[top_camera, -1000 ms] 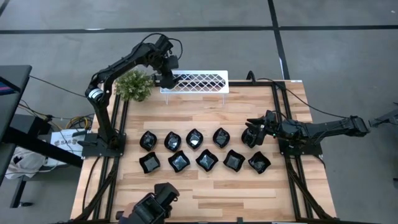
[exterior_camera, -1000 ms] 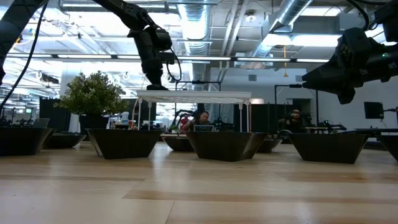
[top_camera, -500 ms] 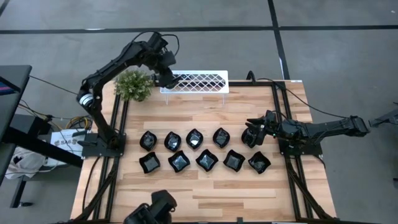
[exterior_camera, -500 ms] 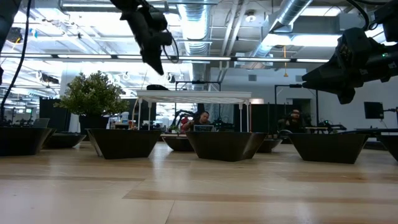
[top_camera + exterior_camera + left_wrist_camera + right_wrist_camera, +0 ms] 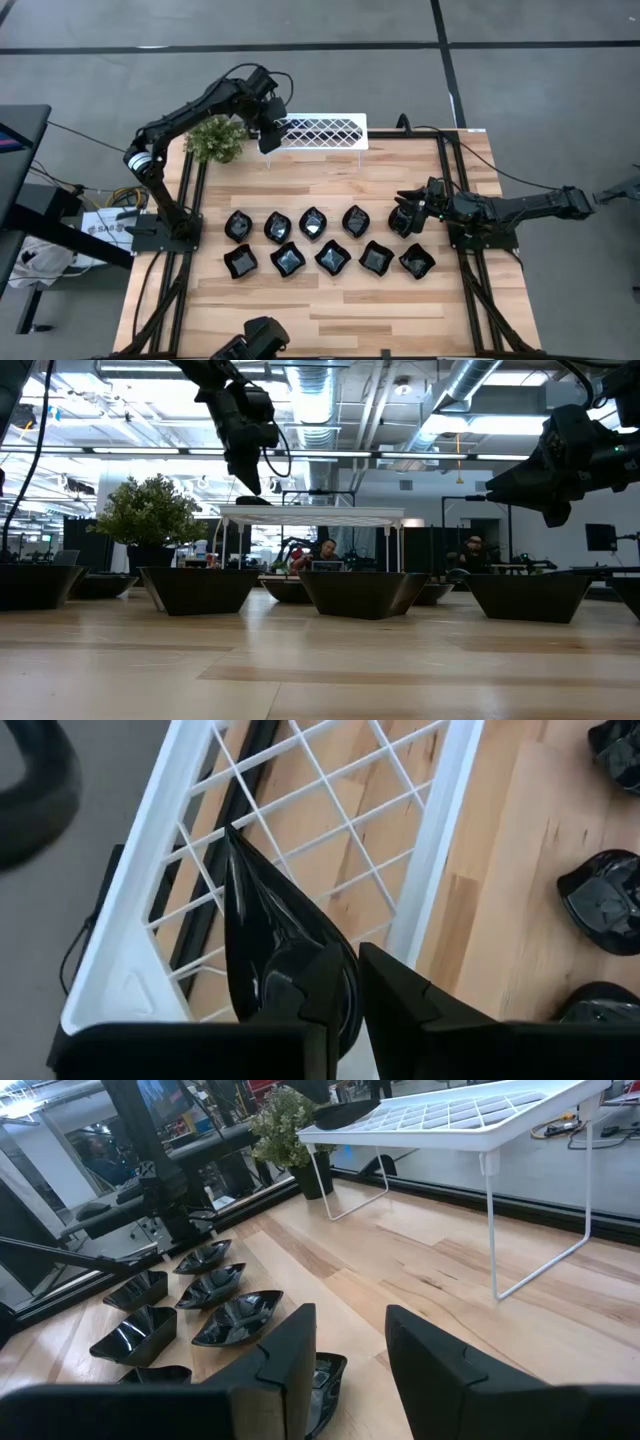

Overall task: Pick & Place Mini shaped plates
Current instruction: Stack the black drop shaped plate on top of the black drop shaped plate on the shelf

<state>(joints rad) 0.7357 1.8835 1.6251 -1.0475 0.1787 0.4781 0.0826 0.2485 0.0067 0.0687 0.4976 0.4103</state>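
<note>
Resting surface: wooden table (image 5: 330,310), ten mini shaped plates (image 5: 314,241) in two rows across its middle.
Rack: white lattice rack (image 5: 312,131) at the table's far edge, a potted plant (image 5: 215,137) beside its left end.
Left gripper (image 5: 266,140): above the rack's left end, fingers (image 5: 330,982) clamped narrow on a slim teardrop plate (image 5: 270,940).
Teardrop plate: glossy black, pointed tip reaching over the white lattice, wide end hidden between the fingers.
Right gripper (image 5: 405,210): over the far row's right end, fingers (image 5: 285,1365) parted a moderate way, holding nothing.
Plate beneath right gripper: black dish (image 5: 322,1380) on the wood, partly hidden.
</note>
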